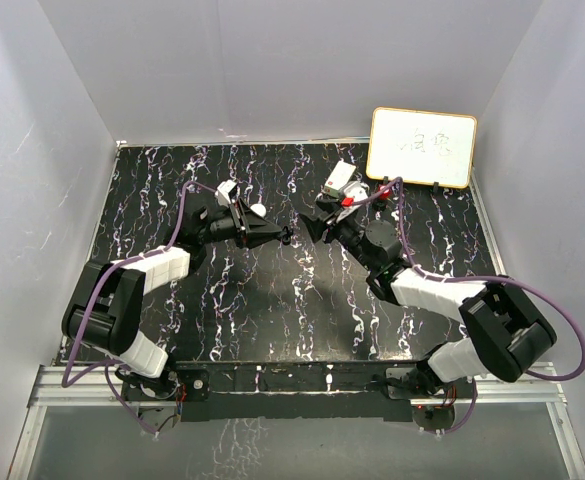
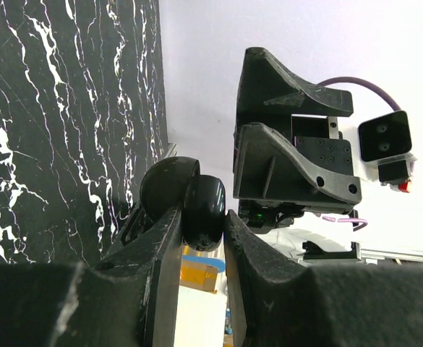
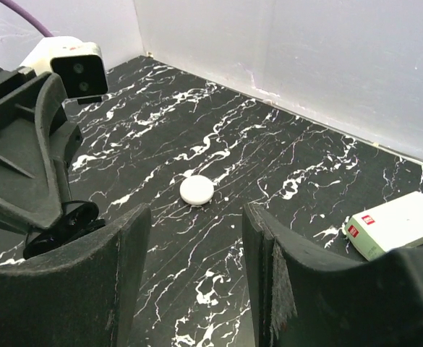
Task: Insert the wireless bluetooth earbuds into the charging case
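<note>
- Top view: left tool (image 1: 283, 237) and right tool (image 1: 308, 228) face each other, tips near, above the marbled surface (image 1: 272, 305)
- Left wrist: left tool is clamped on a glossy black charging case (image 2: 205, 204)
- Right wrist: right tool's fingers stand apart, gripping nothing; a white puck (image 3: 197, 190) lies on the surface beyond

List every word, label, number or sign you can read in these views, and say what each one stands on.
Whiteboard, top view: faint handwritten marks, too small and pale to read.
Red label on the end of the white box, right wrist view: print too small to read.
Left wrist view: no text shows.
No text in any view is clear enough to quote.
</note>
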Controlling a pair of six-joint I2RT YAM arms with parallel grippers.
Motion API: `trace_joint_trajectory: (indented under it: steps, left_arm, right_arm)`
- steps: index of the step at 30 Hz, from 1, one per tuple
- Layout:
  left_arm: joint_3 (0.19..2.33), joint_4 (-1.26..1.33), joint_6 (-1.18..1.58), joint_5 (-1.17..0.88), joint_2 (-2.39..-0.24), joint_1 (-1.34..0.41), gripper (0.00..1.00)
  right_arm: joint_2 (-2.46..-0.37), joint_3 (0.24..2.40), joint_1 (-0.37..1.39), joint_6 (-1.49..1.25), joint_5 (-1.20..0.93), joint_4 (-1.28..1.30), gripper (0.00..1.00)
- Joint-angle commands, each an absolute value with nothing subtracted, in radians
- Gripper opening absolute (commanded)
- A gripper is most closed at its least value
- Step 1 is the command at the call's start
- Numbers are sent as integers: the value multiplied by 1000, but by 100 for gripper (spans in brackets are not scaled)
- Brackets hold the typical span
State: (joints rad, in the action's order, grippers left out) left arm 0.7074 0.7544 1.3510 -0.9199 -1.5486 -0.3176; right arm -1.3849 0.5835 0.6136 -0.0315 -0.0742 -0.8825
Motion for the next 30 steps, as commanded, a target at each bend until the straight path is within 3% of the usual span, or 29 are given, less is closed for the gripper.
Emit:
trace_joint_trajectory:
  steps: [1,30]
  left_arm:
    - [751,736,1325,-964,-1498,-322,0]
    - [775,720,1325,-947,-1523,-322,0]
  right_arm:
    - [-1402,632,608,-39,-87,-891,51]
    - [-1420,637,609,-67,-167,-893,52]
